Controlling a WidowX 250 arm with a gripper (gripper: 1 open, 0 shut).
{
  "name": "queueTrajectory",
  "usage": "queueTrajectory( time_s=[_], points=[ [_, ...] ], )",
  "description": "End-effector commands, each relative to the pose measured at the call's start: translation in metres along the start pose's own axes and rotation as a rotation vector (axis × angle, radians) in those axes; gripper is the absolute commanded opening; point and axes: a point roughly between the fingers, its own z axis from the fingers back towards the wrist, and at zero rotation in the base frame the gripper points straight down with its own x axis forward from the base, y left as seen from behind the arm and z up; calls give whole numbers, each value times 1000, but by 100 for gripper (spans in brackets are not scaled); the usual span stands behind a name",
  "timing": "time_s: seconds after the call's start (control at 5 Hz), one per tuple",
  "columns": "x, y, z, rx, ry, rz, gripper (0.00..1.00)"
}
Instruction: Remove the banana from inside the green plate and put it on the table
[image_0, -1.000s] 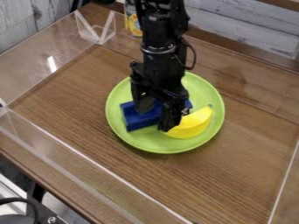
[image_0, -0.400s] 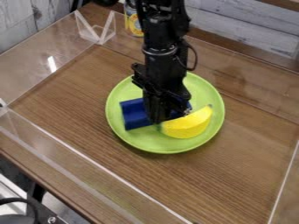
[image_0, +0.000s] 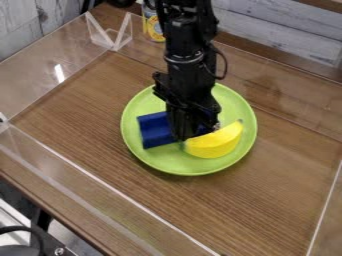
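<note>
Camera view: banana (image_0: 218, 141) not yet lifted from green plate (image_0: 241, 105), gripper (image_0: 197, 133) jaws closed beside it, grasp unconfirmed; desk (image_0: 94, 110) placement remains.

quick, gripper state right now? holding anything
Gripper: shut, down in the green plate between the blue block and the banana; whether it grips the banana cannot be told.

Gripper lowered into the green plate (image_0: 150, 154)

The gripper (image_0: 189, 131) is pointed straight down, jaws closed, between the blue block (image_0: 158, 131) and the banana (image_0: 221, 142). Both are seen lying inside the plate, which is set on the table (image_0: 94, 110).
</note>
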Motion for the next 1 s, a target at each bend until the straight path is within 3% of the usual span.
queueTrajectory(
  time_s=[0.0,0.2,0.4,0.6,0.8],
  points=[
    [8,-2,14,9,-67,-7,100],
    [10,-4,15,5,-83,-7,100],
    [12,-5,15,0,-97,-8,0],
    [13,-6,15,-5,-110,-9,0],
    [15,-8,15,-9,-123,-7,100]
  ],
)
